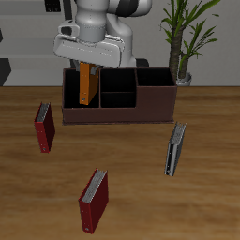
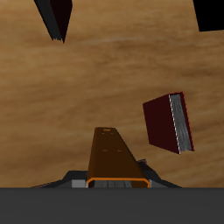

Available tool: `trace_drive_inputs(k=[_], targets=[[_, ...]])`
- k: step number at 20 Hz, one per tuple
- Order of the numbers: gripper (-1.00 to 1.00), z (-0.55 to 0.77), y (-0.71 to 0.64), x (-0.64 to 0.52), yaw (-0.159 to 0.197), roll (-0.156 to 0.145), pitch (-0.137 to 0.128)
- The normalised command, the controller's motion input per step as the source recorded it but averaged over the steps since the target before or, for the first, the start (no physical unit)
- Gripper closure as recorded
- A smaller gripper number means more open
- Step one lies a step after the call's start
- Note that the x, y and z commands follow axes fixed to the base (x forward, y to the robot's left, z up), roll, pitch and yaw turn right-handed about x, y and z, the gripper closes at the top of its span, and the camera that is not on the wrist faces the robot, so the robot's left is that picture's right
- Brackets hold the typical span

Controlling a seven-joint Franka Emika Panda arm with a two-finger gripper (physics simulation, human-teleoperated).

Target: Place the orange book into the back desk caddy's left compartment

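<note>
My gripper (image 1: 88,64) is shut on the top of the orange book (image 1: 88,86), which hangs upright from it. In the exterior view the book shows over the left compartment (image 1: 73,92) of the back desk caddy (image 1: 141,111), a long dark brown box with black-lined sections. Its lower end is not inside. In the wrist view the book (image 2: 115,153) runs away from the gripper (image 2: 118,182). Wooden table, not black lining, shows beyond its end.
Two dark red books (image 1: 44,127) (image 1: 94,200) and a grey-blue book (image 1: 175,148) lie on the table in front of the caddy. A potted plant (image 1: 185,42) stands behind it. The wrist view shows one dark red book (image 2: 168,122) and dark shapes (image 2: 54,17) at the frame's edge.
</note>
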Motion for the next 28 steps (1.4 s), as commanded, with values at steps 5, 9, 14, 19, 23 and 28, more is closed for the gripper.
trace_drive_inputs(k=[5, 9, 14, 19, 23, 28], targets=[[1.0, 0.13, 0.06, -0.39, 0.03, 0.019, -0.011], [1.0, 0.11, 0.03, -0.5, 0.037, 0.006, -0.02], [1.0, 0.06, -0.08, -0.35, 0.048, -0.01, 0.003], [1.0, 0.03, -0.14, -0.26, 0.022, -0.006, 0.016], [1.0, 0.0, -0.26, -0.17, 0.019, -0.037, 0.008], [1.0, -0.09, -0.32, -0.06, 0.017, -0.041, 0.011]])
